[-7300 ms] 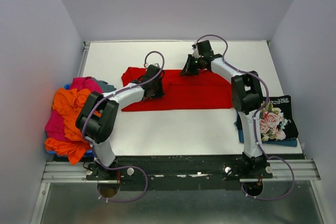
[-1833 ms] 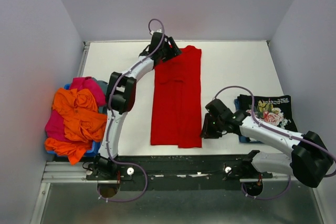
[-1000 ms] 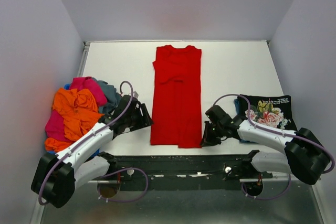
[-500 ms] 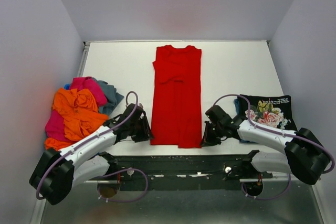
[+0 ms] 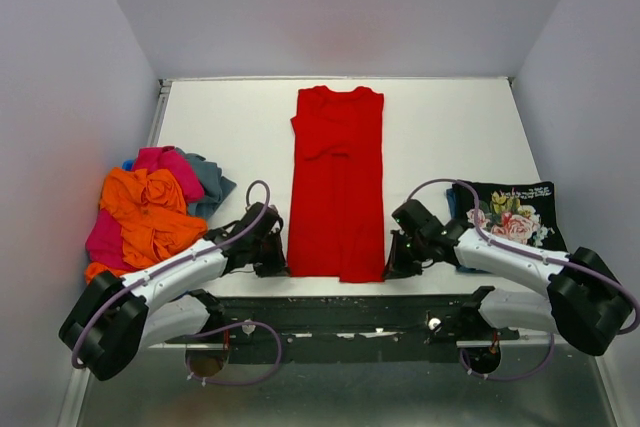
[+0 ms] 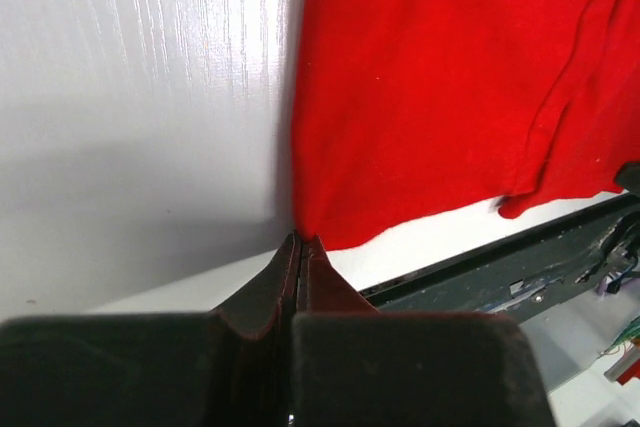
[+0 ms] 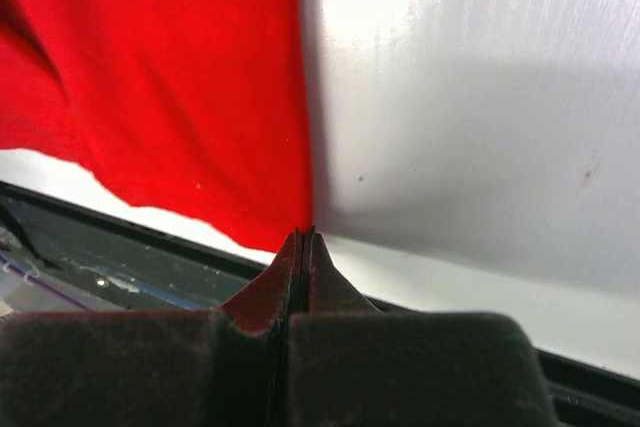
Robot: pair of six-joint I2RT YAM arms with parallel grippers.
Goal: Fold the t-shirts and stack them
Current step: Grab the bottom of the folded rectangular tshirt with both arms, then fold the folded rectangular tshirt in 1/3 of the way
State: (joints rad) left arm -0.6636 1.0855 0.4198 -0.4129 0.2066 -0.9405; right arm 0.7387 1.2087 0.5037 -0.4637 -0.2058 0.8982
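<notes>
The red t-shirt [image 5: 337,187] lay in the middle of the white table [image 5: 450,127], folded into a long narrow strip that ran from the far edge to the near edge, collar end far. The left claw [image 5: 275,261] sat low at the strip's near left corner, clenched, and its wrist view showed the fingertips [image 6: 300,247] pinched together on that corner of red cloth. The right claw [image 5: 392,265] sat at the near right corner, likewise clenched on the hem's corner.

At the left side of the table lay a loose heap: an orange t-shirt [image 5: 145,212] on top, a pink one [image 5: 160,160] behind and under it, and a teal-grey one [image 5: 208,182] at the heap's right edge. At the right side lay the black floral t-shirt [image 5: 520,222], folded flat.
</notes>
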